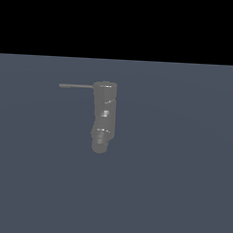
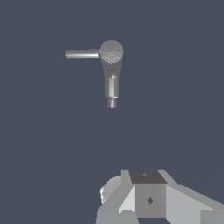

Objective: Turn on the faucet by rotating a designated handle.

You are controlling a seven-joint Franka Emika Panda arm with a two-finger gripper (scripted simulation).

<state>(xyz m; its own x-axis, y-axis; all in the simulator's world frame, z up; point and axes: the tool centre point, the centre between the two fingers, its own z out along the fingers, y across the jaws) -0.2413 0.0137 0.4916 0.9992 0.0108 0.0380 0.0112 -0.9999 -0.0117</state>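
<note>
The faucet (image 1: 104, 115) is a dull grey, thick, slightly bent body standing on the blue-grey floor, with its rounded spout end toward the camera. The handle (image 1: 76, 86) is a thin straight rod sticking out from its top toward the exterior view's left. In the wrist view I see the faucet (image 2: 112, 83) from above, with the handle (image 2: 82, 54) sticking out sideways from its round cap. Pale blocky parts of my gripper (image 2: 146, 197) show at the picture's edge, well apart from the faucet and touching nothing. I cannot make out separate fingers. The arm is out of the exterior view.
A flat blue-grey floor (image 1: 182, 189) lies all around the faucet. A black band fills the top of the exterior view.
</note>
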